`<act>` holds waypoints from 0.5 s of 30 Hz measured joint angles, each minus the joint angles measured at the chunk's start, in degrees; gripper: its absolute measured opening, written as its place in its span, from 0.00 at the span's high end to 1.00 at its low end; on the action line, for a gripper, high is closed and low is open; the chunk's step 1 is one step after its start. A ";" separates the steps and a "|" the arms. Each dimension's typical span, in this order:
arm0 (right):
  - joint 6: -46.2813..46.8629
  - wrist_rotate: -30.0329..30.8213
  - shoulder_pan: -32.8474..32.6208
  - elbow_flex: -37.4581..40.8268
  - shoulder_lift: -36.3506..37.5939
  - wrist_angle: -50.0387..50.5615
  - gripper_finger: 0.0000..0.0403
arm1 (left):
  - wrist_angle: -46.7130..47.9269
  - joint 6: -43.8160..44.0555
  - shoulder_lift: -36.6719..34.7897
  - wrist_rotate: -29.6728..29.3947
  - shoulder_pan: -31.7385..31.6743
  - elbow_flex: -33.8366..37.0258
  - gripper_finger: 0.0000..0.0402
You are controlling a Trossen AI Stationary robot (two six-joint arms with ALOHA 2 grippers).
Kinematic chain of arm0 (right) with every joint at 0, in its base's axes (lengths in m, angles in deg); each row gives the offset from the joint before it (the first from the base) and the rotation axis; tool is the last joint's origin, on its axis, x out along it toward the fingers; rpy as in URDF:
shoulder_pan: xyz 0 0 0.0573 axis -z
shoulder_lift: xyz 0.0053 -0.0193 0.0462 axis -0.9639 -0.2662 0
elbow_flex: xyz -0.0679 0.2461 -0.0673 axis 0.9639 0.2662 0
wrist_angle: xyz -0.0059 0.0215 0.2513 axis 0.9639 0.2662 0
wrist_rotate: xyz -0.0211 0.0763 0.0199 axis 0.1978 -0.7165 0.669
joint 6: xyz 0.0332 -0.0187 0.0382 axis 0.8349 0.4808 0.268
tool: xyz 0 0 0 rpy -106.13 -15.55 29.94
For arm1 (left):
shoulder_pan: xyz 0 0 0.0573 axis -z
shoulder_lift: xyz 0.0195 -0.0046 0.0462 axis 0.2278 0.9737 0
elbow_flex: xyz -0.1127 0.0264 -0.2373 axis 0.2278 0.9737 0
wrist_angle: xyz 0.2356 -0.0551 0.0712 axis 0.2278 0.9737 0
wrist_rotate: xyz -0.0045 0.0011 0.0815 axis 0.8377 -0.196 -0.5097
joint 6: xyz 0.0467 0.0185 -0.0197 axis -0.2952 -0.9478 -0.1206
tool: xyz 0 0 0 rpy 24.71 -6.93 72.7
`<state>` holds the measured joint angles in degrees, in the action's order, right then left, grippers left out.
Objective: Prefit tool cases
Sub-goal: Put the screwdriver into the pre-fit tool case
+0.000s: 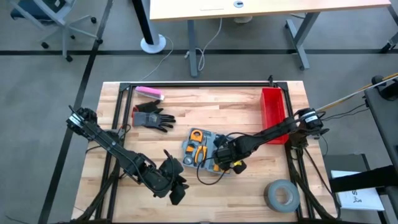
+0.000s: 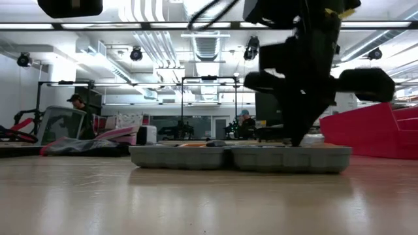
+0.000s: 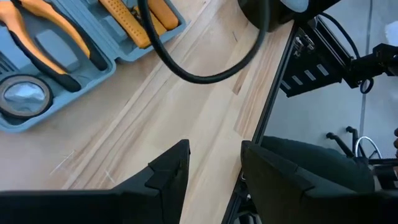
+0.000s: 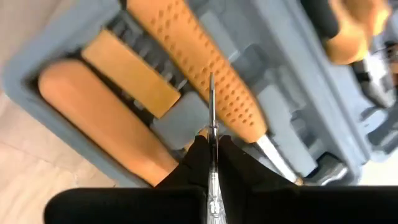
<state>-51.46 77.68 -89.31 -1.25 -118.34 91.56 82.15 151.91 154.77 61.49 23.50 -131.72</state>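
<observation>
Steel glinted between the right gripper's (image 4: 211,152) closed jaws: a thin metal tool (image 4: 211,106) clamped over the open grey-blue tool case (image 1: 202,151), which lay mid-table. At seven o'clock from the case, the left gripper (image 3: 214,165) hovered with jaws apart, empty. A red bin (image 1: 273,106) stood at two o'clock.

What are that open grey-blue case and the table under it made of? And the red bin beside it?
The flat grey-blue tool case looks like moulded matte plastic: rounded edges and shaped slots holding orange-handled tools. The pale wooden table top shows glued planks with visible grain and a slight sheen. The red rectangular bin is probably plastic too, judging by its uniform colour and smooth walls, though that is less certain.
</observation>
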 joint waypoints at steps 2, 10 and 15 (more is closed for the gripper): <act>0.41 0.00 0.00 -1.29 0.00 1.13 1.00 | -0.04 0.17 0.00 0.00 0.00 -0.02 0.62; 4.42 -1.71 -0.11 -5.52 0.22 2.74 1.00 | -0.15 -2.18 0.00 -5.89 0.02 0.00 0.62; 7.70 -3.49 0.07 -5.63 2.73 2.56 1.00 | -0.01 -4.89 0.25 -11.61 0.00 0.80 0.62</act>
<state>-43.76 74.19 -89.24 -6.88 -115.61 94.11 82.15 147.02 155.02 49.89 23.50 -130.92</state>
